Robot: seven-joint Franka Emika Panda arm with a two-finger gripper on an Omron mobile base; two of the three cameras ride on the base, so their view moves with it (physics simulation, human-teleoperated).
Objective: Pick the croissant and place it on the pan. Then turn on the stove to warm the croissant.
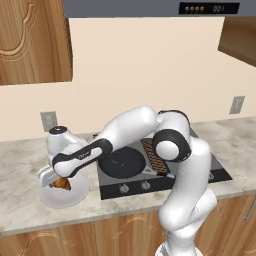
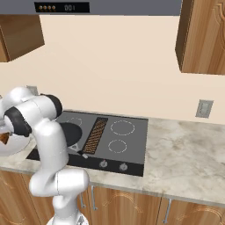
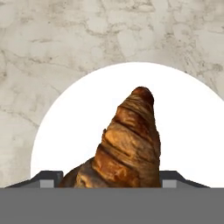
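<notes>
1. The croissant (image 3: 127, 144) is over the white plate (image 1: 64, 196), between the fingertips (image 3: 48, 178) of the gripper (image 1: 56, 181), apparently grasped.
2. The pan (image 1: 121, 162) on the stove (image 1: 200, 170) is empty.
3. Left: placing it, then the knob.

Golden-brown ridged croissant (image 3: 129, 144) over the white plate, black pan (image 1: 121, 163) empty on the dark stove (image 2: 127, 145)

A glossy white arm (image 1: 185, 200) was seen, rounded links joined by black bands, with dark finger tips (image 3: 46, 178).
</notes>
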